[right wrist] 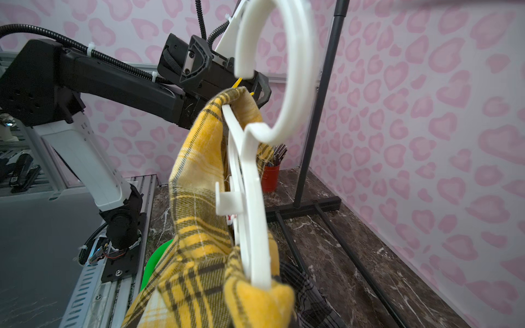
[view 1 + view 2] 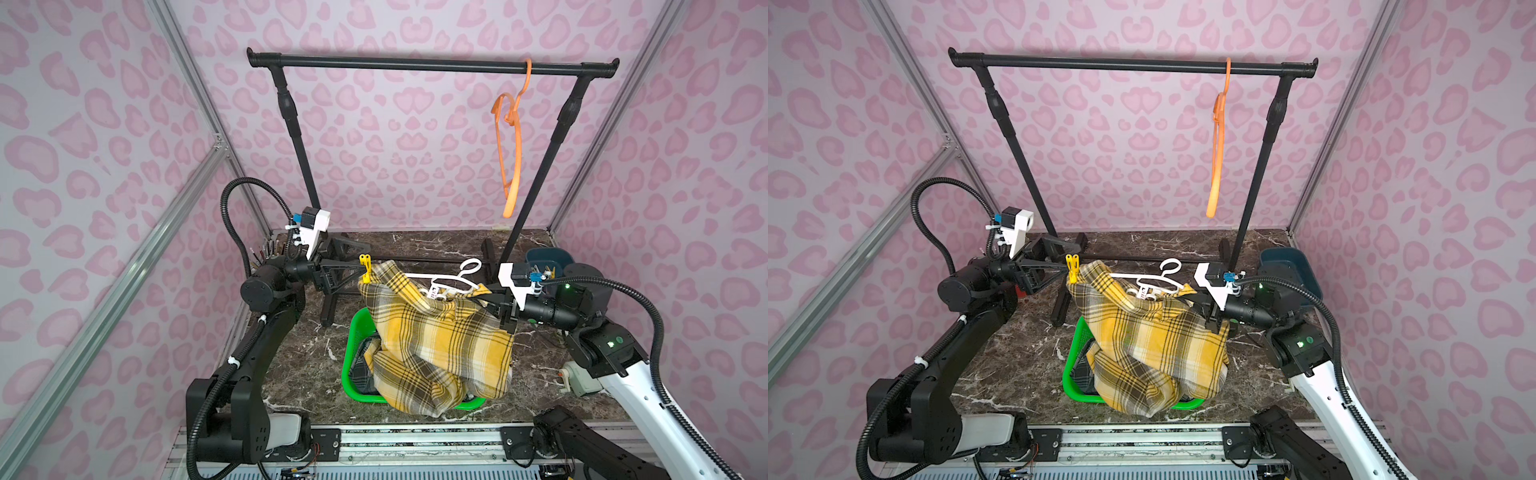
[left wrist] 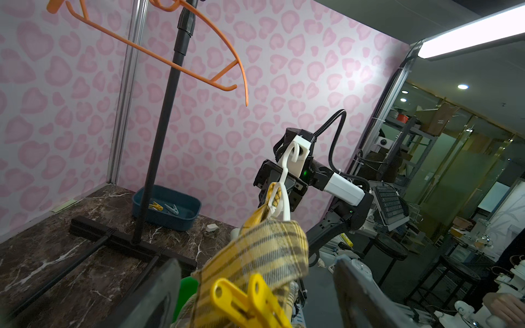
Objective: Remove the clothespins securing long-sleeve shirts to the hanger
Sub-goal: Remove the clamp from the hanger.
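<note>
yellow clothespin (image 2: 365,268) stands near upright, handles up, biting yellow shirt (image 2: 436,345).

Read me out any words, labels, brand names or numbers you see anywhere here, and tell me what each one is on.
Nothing here reads clearly.
White neck label inside the yellow plaid shirt: a few dark letters, too small and blurred to read.
Cardboard box far in the left wrist view's background: a small dark mark, unreadable.

Open above the yellow shirt (image 2: 440,340); green basket (image 2: 345,365) blocks below.
</note>
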`<state>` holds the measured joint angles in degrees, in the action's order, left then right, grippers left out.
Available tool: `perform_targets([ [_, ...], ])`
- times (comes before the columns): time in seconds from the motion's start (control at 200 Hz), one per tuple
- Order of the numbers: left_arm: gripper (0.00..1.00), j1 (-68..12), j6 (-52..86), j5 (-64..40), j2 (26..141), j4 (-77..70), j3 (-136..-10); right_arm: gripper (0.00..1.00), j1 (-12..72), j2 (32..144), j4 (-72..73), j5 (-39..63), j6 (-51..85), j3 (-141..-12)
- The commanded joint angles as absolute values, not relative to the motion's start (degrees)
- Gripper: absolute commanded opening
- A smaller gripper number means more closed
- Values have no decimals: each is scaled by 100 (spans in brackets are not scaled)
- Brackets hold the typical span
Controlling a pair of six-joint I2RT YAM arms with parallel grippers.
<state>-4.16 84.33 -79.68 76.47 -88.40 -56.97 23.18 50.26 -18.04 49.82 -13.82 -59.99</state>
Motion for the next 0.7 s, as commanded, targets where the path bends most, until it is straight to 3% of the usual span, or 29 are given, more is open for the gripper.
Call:
perform_targets([
  [0.0, 84, -421, 8549, -8031, 7632, -9144, -5694, 0, 2377, 5121, -1444, 4920, -1385, -6042],
  [0.42, 77, -483, 8594, -8156, 7743, -9149, -5642, 0, 2382, 5228, -1380, 4772, -1500, -6168],
  [0.695, 39, -483, 8621, -8174, 7737, -9149, -5704, 0, 2381, 5344, -1446, 4644, -1566, -6144],
])
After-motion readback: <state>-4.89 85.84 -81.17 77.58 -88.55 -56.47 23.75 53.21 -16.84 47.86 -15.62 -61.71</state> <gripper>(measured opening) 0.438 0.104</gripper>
